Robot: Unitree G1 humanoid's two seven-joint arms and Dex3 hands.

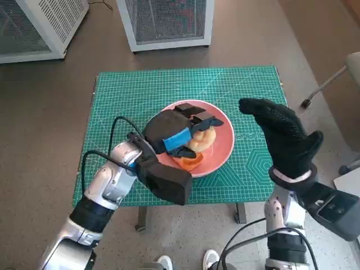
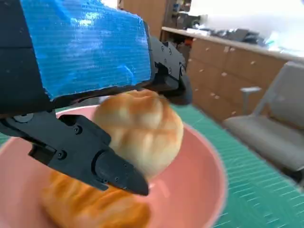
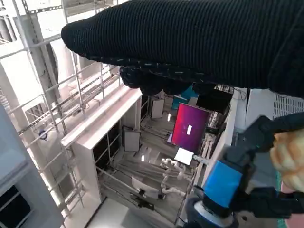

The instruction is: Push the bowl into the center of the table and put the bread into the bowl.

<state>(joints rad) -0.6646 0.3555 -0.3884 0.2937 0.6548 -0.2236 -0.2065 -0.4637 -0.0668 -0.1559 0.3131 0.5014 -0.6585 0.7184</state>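
Bread held over the bowl
A bread roll (image 2: 142, 130) is gripped by the left hand (image 1: 177, 135) above the pink bowl (image 1: 222, 154), mid-mat; the right hand (image 1: 284, 138) is raised, holding nothing, fingers spread.

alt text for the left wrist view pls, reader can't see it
The black left hand with blue tape over its back grips a round golden bread roll between its black fingers over a pink bowl. A second piece of orange-brown bread lies in the bowl on the green cutting mat. Wooden cabinets and a grey chair blur behind.
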